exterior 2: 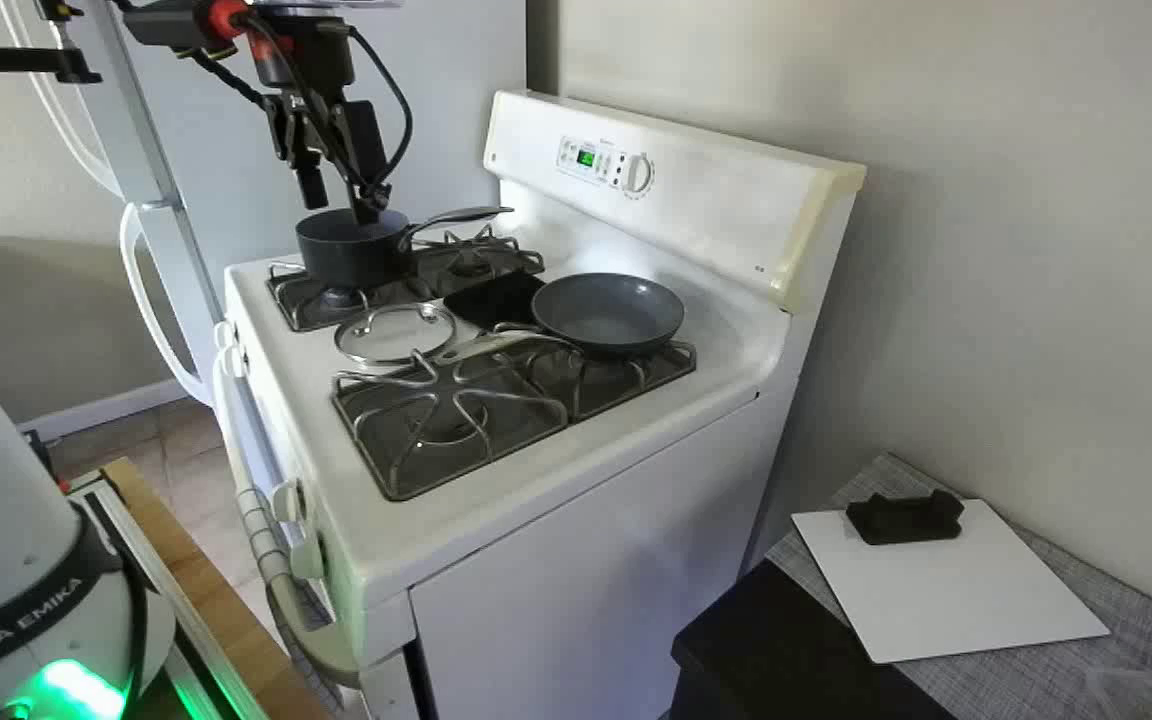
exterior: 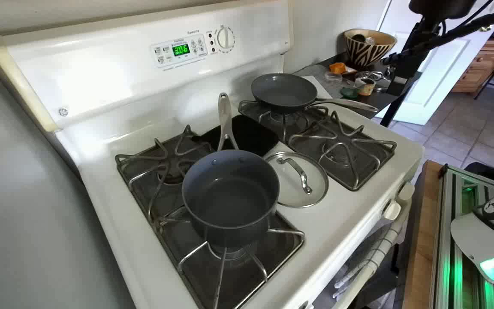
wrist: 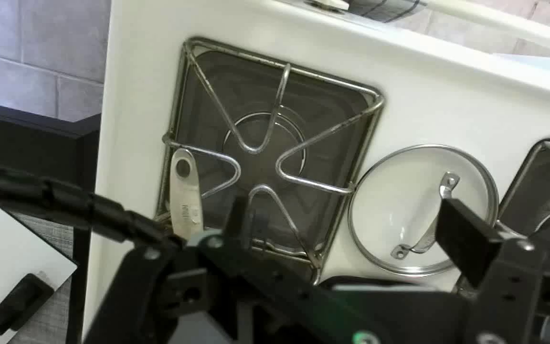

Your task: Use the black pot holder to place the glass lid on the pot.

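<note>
The black two-fingered gripper (exterior 2: 339,198) hangs over the white stove (exterior 2: 406,540) with its fingers spread well apart; in an exterior view one fingertip (exterior 2: 366,208) overlaps the round, dark grey-blue saucepan (exterior 2: 351,260), and whether they touch I cannot tell. The round, clear glass lid (wrist: 406,200) with silver rim and arched handle lies flat, handle up, showing between the fingers in the wrist view, partly behind one. In an exterior view, counted from the saucepan on its silver wire grate (exterior: 285,232), the lid sits just short of three o'clock, the flat black pot holder (exterior: 254,134) lies between twelve and one, partly behind the saucepan's long handle, and the shallow dark-grey frying pan (exterior: 285,92) stands at one.
</note>
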Motion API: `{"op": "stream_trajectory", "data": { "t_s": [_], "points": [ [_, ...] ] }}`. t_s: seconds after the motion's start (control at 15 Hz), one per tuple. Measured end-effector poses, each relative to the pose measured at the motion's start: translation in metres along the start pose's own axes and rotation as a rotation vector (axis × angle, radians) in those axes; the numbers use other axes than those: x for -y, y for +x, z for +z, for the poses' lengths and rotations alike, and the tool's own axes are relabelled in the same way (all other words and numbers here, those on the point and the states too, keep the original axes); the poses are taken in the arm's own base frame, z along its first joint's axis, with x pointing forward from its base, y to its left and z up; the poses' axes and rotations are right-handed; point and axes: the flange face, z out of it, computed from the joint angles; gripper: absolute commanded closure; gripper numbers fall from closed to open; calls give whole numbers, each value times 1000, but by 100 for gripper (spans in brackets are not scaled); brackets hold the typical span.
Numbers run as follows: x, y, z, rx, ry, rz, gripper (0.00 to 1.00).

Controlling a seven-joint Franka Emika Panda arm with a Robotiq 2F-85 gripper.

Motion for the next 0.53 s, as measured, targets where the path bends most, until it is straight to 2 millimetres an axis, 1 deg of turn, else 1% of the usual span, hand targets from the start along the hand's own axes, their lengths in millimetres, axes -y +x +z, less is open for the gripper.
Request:
{"op": "stream_trajectory", "data": {
  "t_s": [0.4, 0.53],
  "points": [
    [0, 1, 0, 1, -1, 0, 0],
    [-2, 10, -1, -11, 3, 49, 0]
  ]
}}
